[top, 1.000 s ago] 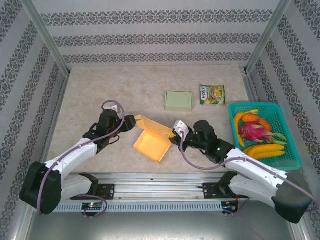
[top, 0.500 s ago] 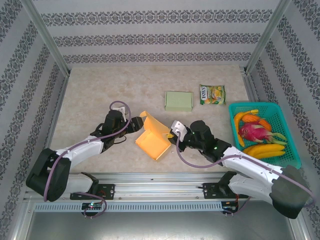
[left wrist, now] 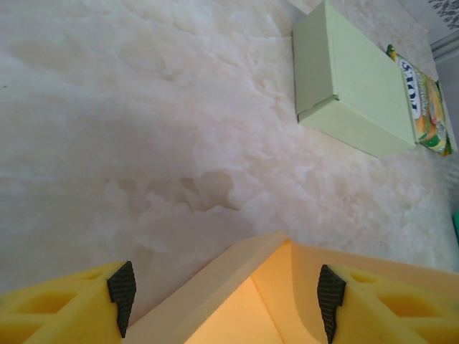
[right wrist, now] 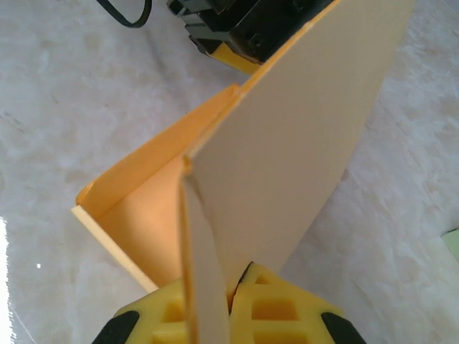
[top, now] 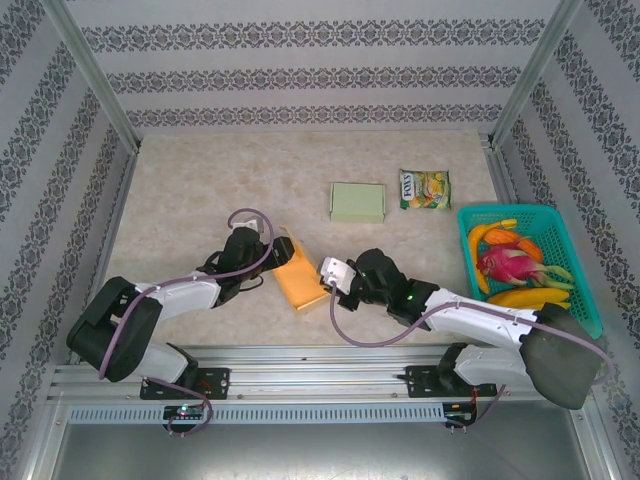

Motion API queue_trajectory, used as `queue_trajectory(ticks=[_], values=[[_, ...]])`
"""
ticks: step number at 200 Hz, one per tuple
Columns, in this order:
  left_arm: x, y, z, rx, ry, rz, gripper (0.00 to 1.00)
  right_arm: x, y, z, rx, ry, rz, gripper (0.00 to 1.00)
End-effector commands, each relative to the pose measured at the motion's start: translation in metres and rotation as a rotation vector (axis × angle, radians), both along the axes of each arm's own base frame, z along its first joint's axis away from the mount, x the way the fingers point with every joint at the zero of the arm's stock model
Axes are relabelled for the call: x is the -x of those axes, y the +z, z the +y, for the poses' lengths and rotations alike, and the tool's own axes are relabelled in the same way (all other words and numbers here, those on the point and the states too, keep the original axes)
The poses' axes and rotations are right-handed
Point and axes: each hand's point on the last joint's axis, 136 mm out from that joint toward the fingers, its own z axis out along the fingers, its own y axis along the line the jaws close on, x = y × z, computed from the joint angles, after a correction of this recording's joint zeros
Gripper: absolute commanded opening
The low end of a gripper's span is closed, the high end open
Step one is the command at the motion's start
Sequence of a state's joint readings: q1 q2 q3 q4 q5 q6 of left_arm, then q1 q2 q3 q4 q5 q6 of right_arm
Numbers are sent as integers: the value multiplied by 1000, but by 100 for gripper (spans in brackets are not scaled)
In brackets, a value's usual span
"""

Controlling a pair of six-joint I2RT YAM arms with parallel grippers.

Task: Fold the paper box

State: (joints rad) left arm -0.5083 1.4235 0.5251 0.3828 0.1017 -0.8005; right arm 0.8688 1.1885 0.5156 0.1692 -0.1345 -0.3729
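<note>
— Where the paper box (top: 300,280) is pictured from above, at lower centre of the frame, how is it aligned?

— Its long axis is laid steeply from upper left to lower right, between the two grippers. It is made of thin, matte orange card with sharp creases, and it is shown only partly raised. In the right wrist view one broad flat panel is stood on edge and slanted toward the upper right, with the hollow opened to the left of the frame.

— And how is it held?

— A narrow flap is pinched by the right gripper (right wrist: 215,312), whose yellow fingers are pressed together on the card. The left gripper (left wrist: 226,297) is kept with its jaws wide, and a folded corner of the box is poked up between the black pads (left wrist: 122,294). Whether the card is touched there cannot be told.

— What room is left around it?

— The pale marbled table (top: 180,190) is left bare across the upper left. A light green box (top: 357,202) and a snack packet (top: 425,188) are set side by side right of upper centre, apart from the work. A teal basket (top: 585,300) of fruit is kept at the right edge. The metal rail (top: 320,360) is run along the bottom, near the box's lower end.
</note>
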Motion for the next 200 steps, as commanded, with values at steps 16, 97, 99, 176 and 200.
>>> queue_trajectory(ticks=[16,97,99,176,200], values=[[19,-10,-8,-24,-33,16,70,-2,10,5,28,26,-80,0],[54,-5,59,-220,140,18,69,-1,-1,2,143,30,-130,0],[55,-4,60,-222,142,14,69,-1,-2,3,146,32,-131,0],[91,28,94,-198,198,-60,65,13,-17,11,266,124,-194,0],[94,57,97,-159,208,-127,64,21,-20,14,294,166,-213,0]])
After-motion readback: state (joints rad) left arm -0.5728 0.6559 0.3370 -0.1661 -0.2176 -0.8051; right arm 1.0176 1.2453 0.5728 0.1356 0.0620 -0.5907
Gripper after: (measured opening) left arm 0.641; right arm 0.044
